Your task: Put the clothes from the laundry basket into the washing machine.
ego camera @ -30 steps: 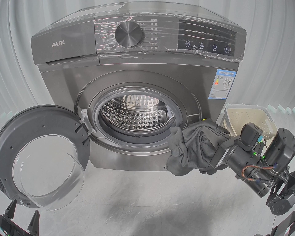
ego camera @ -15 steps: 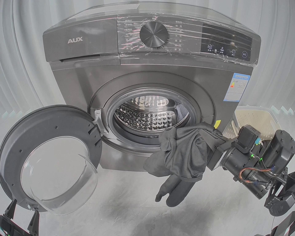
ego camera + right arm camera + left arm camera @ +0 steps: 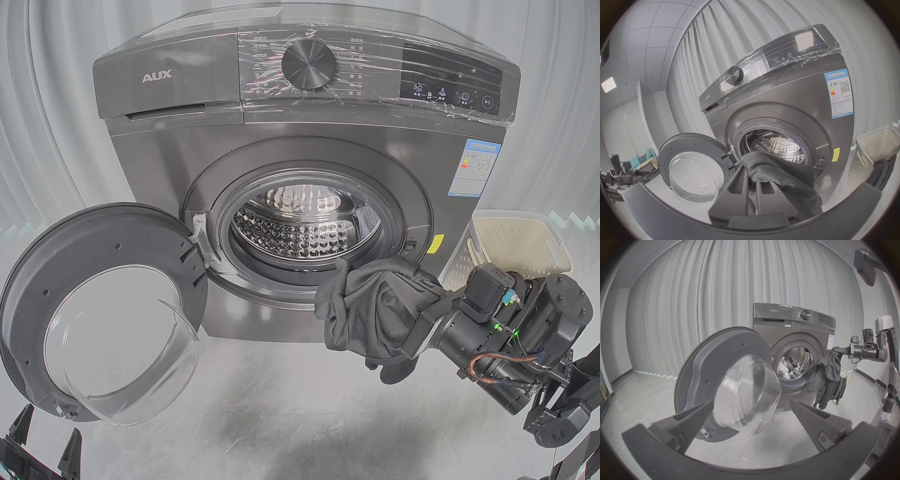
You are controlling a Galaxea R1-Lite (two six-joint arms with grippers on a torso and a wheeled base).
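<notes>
At the far left, low and well apart from the work, the left gripper (image 3: 750, 402) is held with its jaws spread and nothing between them. It is judged to be parked there so that the approach to the machine is left to the other arm. Next to it the round door (image 3: 94, 269) is swung wide open to the left, its glass bowl turned outward, so that the opening is exposed.

In the middle stands the washing machine (image 3: 300, 131), and its perforated steel drum (image 3: 300, 219) is laid open to view. Just in front of the lower right rim of the opening a dark garment (image 3: 369, 306) is carried in a bunch, with a fold hanging below; it is not yet inside the drum. It is pinched by the right gripper (image 3: 755, 187), whose jaws are closed on the cloth. The arm is levelled toward the opening, presumably so that the bundle can be pushed in.

At the far right, beside the machine, the laundry basket (image 3: 525, 240) is set on the floor. Something dark is seen in it, but what it is cannot be told.
</notes>
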